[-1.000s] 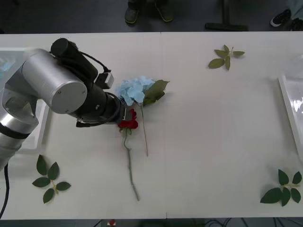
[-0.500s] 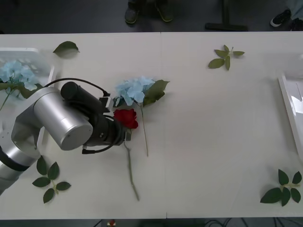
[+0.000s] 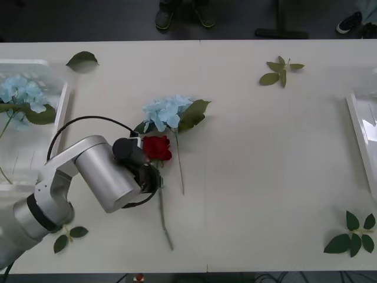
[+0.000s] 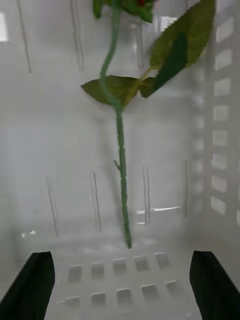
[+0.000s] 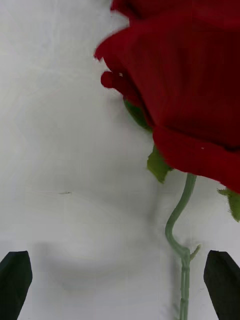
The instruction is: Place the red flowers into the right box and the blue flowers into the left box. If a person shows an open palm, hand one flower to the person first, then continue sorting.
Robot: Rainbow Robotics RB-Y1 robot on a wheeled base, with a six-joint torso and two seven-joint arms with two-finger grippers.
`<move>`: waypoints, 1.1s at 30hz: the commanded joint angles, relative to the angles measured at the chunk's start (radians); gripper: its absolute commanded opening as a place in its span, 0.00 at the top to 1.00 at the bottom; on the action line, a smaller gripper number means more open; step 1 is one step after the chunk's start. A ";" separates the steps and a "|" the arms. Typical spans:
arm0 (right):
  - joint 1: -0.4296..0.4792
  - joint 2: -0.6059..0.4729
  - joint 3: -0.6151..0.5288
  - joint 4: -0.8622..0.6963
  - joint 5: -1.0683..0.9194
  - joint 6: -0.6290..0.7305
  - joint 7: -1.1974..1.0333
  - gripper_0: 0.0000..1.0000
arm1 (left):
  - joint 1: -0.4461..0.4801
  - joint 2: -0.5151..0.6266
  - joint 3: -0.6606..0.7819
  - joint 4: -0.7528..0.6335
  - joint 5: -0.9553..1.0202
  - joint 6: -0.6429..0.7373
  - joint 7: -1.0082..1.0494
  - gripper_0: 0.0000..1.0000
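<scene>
A red flower [image 3: 156,147] lies mid-table, its stem [image 3: 162,212] running toward the front edge. Its bloom [image 5: 185,85] is close in the left wrist view, and my left gripper [image 5: 119,287] stands open just above the table over the stem [image 5: 181,240], holding nothing. My left arm [image 3: 106,174] reaches in from the front left. A blue flower [image 3: 167,111] lies just behind the rose. The left box [image 3: 63,112] holds more blue flowers [image 3: 17,91]. My right gripper [image 4: 120,282] hangs open over the right box [image 4: 60,210], where a red flower's stem [image 4: 120,150] and leaves lie.
Loose leaf sprigs lie at the back left [image 3: 82,58], back right [image 3: 280,71], front right [image 3: 353,234] and front left [image 3: 69,234]. The right box's rim [image 3: 357,132] shows at the table's right edge. Bare tabletop spans the middle and right.
My left arm has swung back from over the left box toward the front edge. This has uncovered the box with its blue flowers and the rose bloom. The flowers on the table have not moved.
</scene>
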 commanded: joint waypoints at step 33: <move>0.088 0.038 0.128 -0.884 -0.277 0.253 0.422 0.21 | -0.107 -0.094 -0.032 0.139 -0.104 0.006 -0.022 1.00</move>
